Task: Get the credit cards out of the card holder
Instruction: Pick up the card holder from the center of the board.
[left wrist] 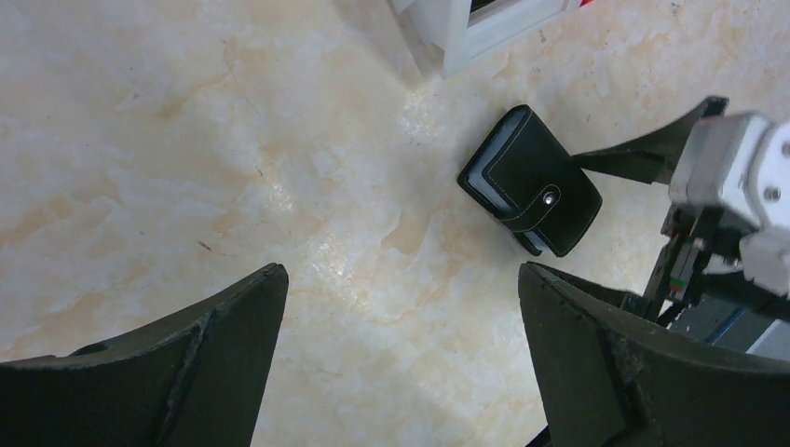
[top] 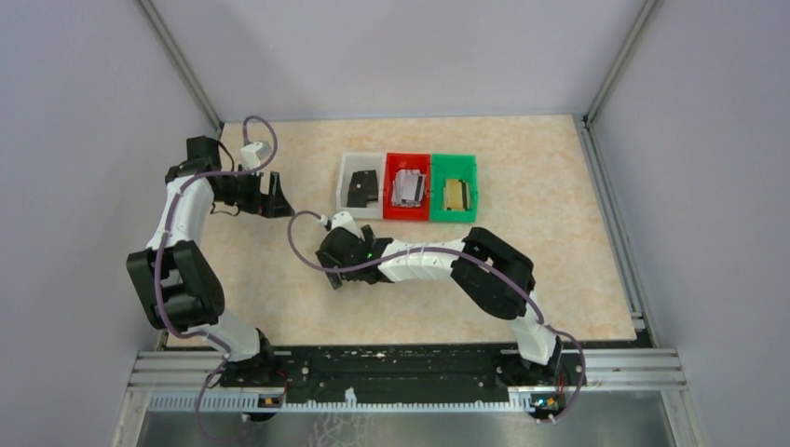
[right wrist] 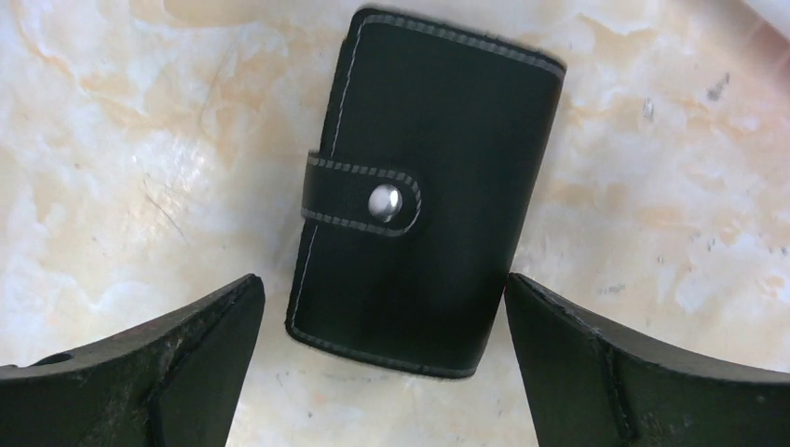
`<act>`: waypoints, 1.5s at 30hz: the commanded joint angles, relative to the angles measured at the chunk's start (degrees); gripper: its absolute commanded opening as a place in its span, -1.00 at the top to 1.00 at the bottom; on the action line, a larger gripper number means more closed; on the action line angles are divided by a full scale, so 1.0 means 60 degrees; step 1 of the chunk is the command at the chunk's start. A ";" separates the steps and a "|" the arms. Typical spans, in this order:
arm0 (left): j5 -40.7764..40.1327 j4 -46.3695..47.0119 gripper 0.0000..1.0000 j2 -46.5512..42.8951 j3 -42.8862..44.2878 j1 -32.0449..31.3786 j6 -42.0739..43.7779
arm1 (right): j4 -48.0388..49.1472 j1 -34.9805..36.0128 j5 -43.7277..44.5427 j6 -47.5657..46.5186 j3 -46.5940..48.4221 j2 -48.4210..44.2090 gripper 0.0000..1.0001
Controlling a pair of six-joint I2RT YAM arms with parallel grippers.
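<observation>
The card holder is a black case, snapped shut with its strap and silver stud, lying flat on the marble table. My right gripper is open just above it, its fingertips on either side of the holder's near end and apart from it. The left wrist view shows the holder with the right gripper's finger beside it. My left gripper is open and empty over bare table, to the holder's left. Silvery credit cards lie in the red bin and gold ones in the green bin.
Three small bins stand in a row behind the grippers: white holding a black item, red and green. The white bin's corner shows in the left wrist view. Grey walls enclose the table on three sides.
</observation>
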 commanded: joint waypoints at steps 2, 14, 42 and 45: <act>0.0378 -0.0280 -0.97 -0.0213 -0.0072 0.0028 0.0418 | 0.0999 -0.0792 -0.1713 -0.0208 -0.0245 -0.0827 -0.97; 0.0813 -0.0440 -0.97 -0.0253 -0.0046 0.0020 0.0379 | 0.0597 -0.0804 -0.1341 -0.0258 -0.0345 -0.0282 -0.85; 0.4122 -0.0408 -0.98 -0.0692 -0.0300 -0.1179 -0.2623 | 0.4063 -0.0600 -0.1413 -0.2044 -0.1525 -0.4183 -0.18; 0.4580 -0.0562 -0.97 -0.0871 -0.0158 -0.1272 -0.2716 | 0.4008 -0.0570 -0.1457 -0.2160 -0.1318 -0.4150 -0.18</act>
